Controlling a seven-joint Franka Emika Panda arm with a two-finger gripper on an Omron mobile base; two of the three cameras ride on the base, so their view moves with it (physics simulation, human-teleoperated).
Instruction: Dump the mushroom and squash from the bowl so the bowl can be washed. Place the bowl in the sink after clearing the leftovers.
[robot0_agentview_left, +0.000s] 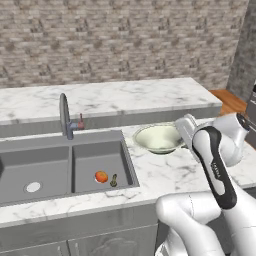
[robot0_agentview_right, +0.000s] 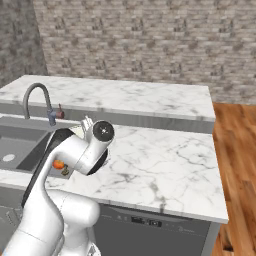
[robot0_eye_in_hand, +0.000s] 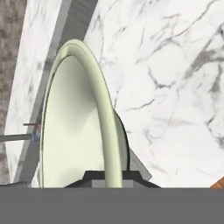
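You see the bowl (robot0_agentview_left: 159, 138) near the tabletop's (robot0_agentview_left: 165, 172) sink-side edge, just right of the sink (robot0_agentview_left: 60, 167); whether it rests on the marble or hangs just above it, you cannot tell. In the hand view its pale rim (robot0_eye_in_hand: 103, 118) runs down between the dark tips of the end effector (robot0_eye_in_hand: 113, 178), which grips that rim. The bowl's inside looks bare. An orange piece (robot0_agentview_left: 101, 176) and a small dark piece (robot0_agentview_left: 114, 180) lie on the floor of the sink's right basin, near its front wall. The grey faucet (robot0_agentview_left: 65, 117) stands at the sink's back edge.
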